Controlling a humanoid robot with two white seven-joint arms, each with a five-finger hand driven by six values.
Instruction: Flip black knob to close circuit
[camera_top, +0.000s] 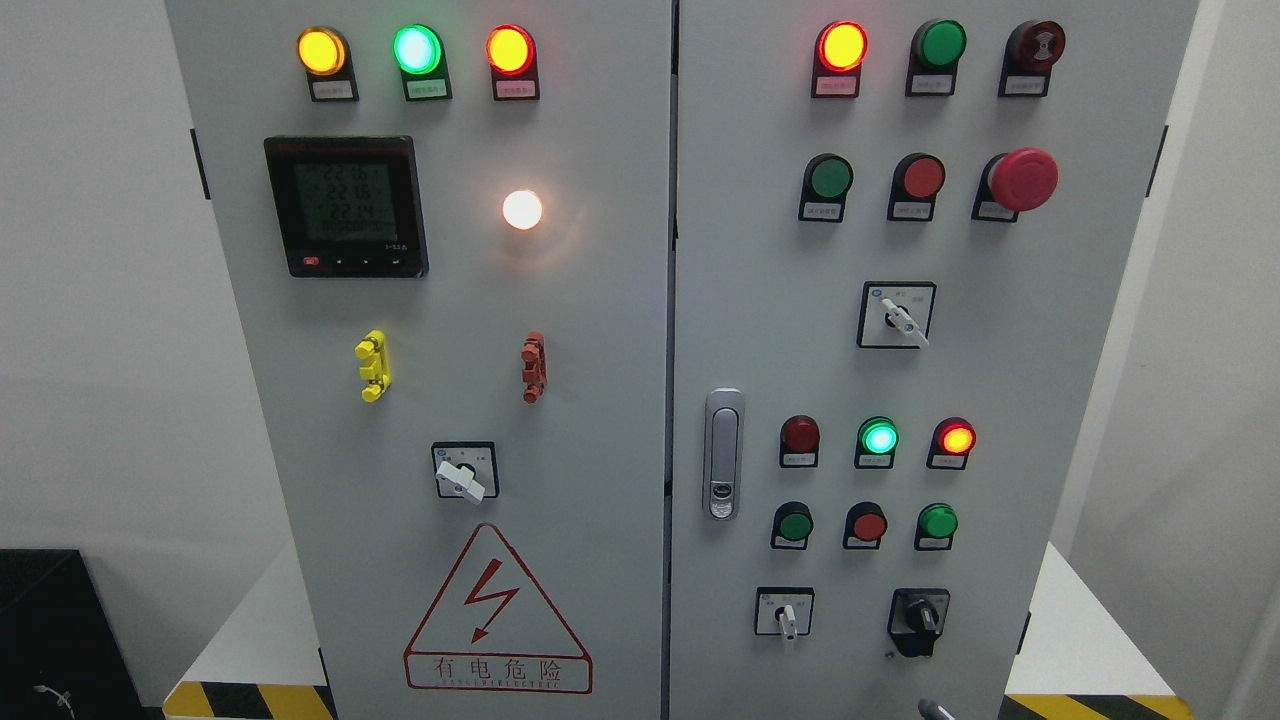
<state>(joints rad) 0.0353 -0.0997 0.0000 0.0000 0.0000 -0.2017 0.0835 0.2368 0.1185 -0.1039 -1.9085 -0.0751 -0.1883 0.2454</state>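
Black knob waited at the cabinet's lower right, with only a fingertip in view.
The black knob (919, 620) sat low on the grey cabinet (600, 400), right of a white switch (786, 615); a grey fingertip (934, 709) showed just below it, apart, its arm's side and its grip impossible to tell.
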